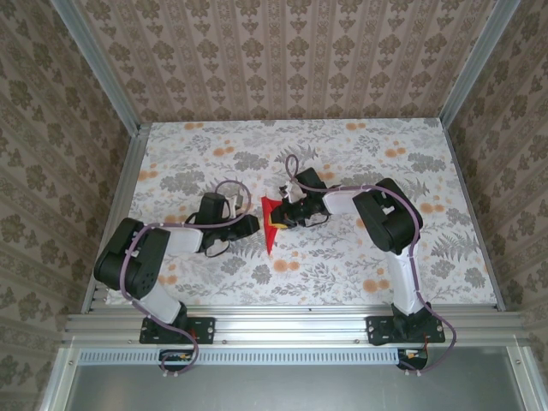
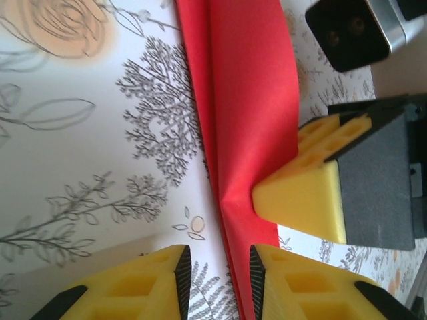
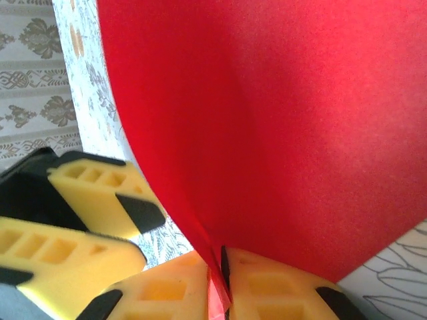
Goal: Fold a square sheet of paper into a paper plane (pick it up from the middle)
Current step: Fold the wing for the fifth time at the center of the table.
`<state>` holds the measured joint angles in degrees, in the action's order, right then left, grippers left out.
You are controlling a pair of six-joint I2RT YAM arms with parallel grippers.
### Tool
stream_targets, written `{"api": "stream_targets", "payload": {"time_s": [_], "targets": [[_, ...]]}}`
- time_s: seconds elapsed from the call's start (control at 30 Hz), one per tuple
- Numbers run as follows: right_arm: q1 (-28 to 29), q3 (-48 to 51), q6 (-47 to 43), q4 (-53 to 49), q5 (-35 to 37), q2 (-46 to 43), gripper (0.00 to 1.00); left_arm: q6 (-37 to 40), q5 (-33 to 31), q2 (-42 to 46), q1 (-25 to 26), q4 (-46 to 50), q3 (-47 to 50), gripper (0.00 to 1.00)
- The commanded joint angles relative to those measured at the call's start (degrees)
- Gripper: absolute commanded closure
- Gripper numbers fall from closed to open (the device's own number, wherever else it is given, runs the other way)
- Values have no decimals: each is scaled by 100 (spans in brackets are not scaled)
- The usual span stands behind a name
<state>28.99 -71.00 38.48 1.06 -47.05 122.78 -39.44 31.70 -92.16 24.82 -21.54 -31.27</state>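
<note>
We see R end effector [image 3: 219, 263] pinching the paper plane [image 3: 267, 133] at its fold; L end effector [image 2: 220, 267] narrowly apart, just short of its left edge. Open bench [image 1: 368, 154] far & right.

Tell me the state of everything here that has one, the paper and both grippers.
red paper, folded lengthwise into a narrow pointed shape with a centre crease.
right gripper, shut on the red paper, pinching a fold of it.
left gripper, open, with the paper just beyond its fingertips, not clamped.
</note>
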Motion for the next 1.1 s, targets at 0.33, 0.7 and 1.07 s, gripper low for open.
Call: {"api": "stream_targets", "payload": {"time_s": [0.33, 0.7, 1.07], "targets": [[-96, 139, 397, 221, 378, 180, 79, 141, 299, -397, 435, -225, -292, 80], [-103, 247, 365, 220, 468, 174, 72, 125, 157, -452, 498, -201, -371, 85], [-104, 394, 305, 297, 563, 103, 73, 191, -157, -315, 550, 41, -371, 85]]}}
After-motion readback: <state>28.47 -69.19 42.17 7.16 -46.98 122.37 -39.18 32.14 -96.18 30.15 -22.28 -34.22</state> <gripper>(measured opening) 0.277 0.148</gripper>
